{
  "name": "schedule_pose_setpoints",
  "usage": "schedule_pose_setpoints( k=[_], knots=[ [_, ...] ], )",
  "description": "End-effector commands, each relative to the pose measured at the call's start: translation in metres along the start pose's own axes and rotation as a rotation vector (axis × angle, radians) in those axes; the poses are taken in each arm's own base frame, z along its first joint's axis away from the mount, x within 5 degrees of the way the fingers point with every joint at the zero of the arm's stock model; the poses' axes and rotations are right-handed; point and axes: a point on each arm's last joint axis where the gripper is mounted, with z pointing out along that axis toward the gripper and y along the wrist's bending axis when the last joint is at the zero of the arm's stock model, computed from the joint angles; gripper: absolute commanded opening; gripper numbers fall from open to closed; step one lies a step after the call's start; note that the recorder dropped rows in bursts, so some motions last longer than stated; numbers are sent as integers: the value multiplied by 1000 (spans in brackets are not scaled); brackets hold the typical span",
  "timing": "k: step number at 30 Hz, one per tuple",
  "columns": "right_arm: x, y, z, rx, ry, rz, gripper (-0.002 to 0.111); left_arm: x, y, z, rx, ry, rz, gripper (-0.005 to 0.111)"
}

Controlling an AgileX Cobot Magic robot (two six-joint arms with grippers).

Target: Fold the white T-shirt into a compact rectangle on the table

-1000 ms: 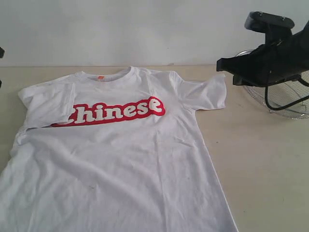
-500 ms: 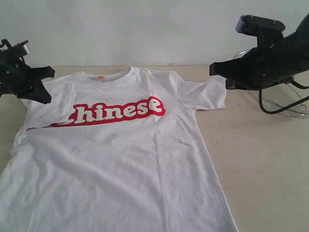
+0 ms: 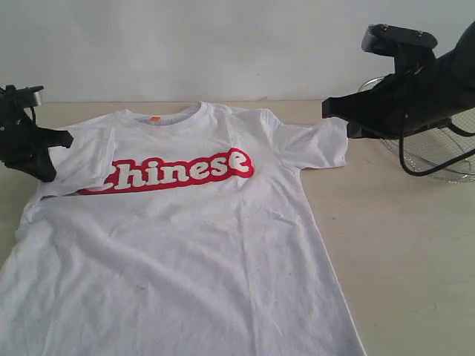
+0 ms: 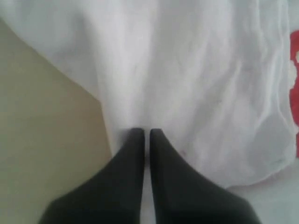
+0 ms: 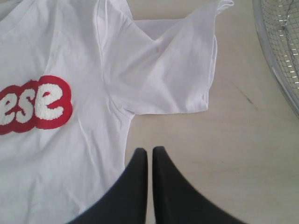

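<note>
At mid-frame on the table point(image 3: 401, 222), the white T-shirt point(image 3: 185, 245) is flanked by the left gripper point(image 4: 145, 133) and right gripper point(image 5: 149, 151), both clenched.

The left gripper point(image 4: 145, 133) hovers at nine o'clock, fingers point(image 4: 132, 161) pressed together; the right gripper point(image 5: 150, 151), at two o'clock, is likewise closed.
</note>
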Motion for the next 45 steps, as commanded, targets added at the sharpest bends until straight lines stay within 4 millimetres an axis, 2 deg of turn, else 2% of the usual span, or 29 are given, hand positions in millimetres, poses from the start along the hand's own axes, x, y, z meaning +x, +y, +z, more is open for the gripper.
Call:
schedule_pose_setpoints(
  k=[1, 5, 8, 12, 18, 25, 28, 32, 35, 38, 39, 45],
  knots=[
    [-2, 1, -2, -1, -8, -9, 0, 8, 5, 4, -35, 39, -20, 5],
    [-2, 1, -2, -1, -8, -11, 0, 18, 17, 11, -53, 56, -39, 5],
    [-2, 1, -2, -1, -8, -16, 0, 23, 35, 4, -31, 64, -106, 5],
    [-2, 1, -2, -1, -8, -18, 0, 23, 48, -6, -24, 23, -150, 5],
    [-2, 1, -2, 0, -14, -18, 0, 16, 39, -8, 116, -59, -138, 5],
    [-2, 0, 0, 1, -7, -40, 0, 13, 36, -15, 140, -87, -155, 5],
    [4, -2, 11, 8, 22, 25, 0, 5, 32, -39, 165, -197, -167, 5],
    [10, -10, 30, 16, 88, 115, 2, 0, 27, -98, 249, -386, -167, 5],
    [7, -16, 44, 19, 94, 167, 20, 3, 23, -131, 306, -459, -169, 5],
    [0, -21, 56, 24, 91, 188, 46, 9, 13, -151, 356, -461, -134, 5],
    [-2, -24, 61, 29, 88, 195, 51, 10, 9, -154, 374, -459, -126, 5],
    [-14, -27, 95, 17, 97, 209, 51, 11, -11, -185, 529, -560, -62, 5]
  ],
)
